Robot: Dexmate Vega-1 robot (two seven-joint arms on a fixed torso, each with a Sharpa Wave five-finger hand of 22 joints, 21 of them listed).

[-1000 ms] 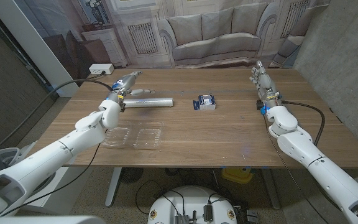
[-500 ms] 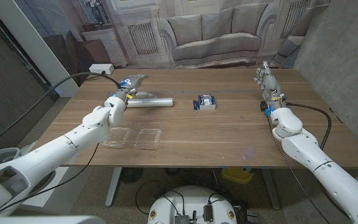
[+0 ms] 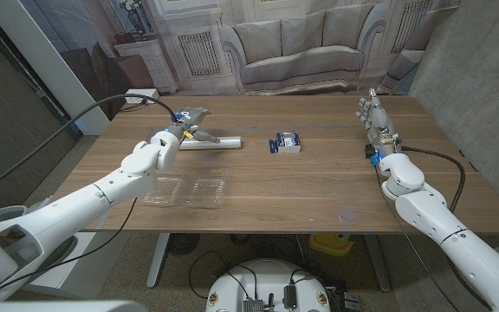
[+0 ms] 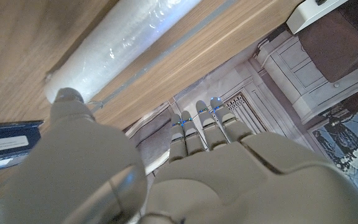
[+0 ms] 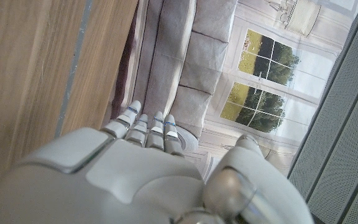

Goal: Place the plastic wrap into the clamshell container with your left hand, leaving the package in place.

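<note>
The plastic wrap (image 3: 218, 140) is a long clear roll lying across the far left part of the wooden table (image 3: 319, 186). My left hand (image 3: 185, 120) hovers over the roll's left end with fingers stretched out and nothing in them. In the left wrist view the thumb (image 4: 67, 102) hangs just beside the end of the plastic wrap (image 4: 120, 40), not gripping it. The clear clamshell container (image 3: 189, 189) lies open nearer the front edge, below the roll. The small blue and white package (image 3: 287, 142) sits mid-table. My right hand (image 3: 372, 111) stands upright at the far right, fingers straight, holding nothing.
The package's blue edge (image 4: 2, 143) shows beside my left hand in the left wrist view. A backdrop printed with a sofa and cabinets (image 3: 297, 48) hangs behind the table's far edge. A black cable (image 3: 102, 108) trails to my left arm.
My left hand has come down lower over the roll's left end. My right hand has drifted slightly right and nearer.
</note>
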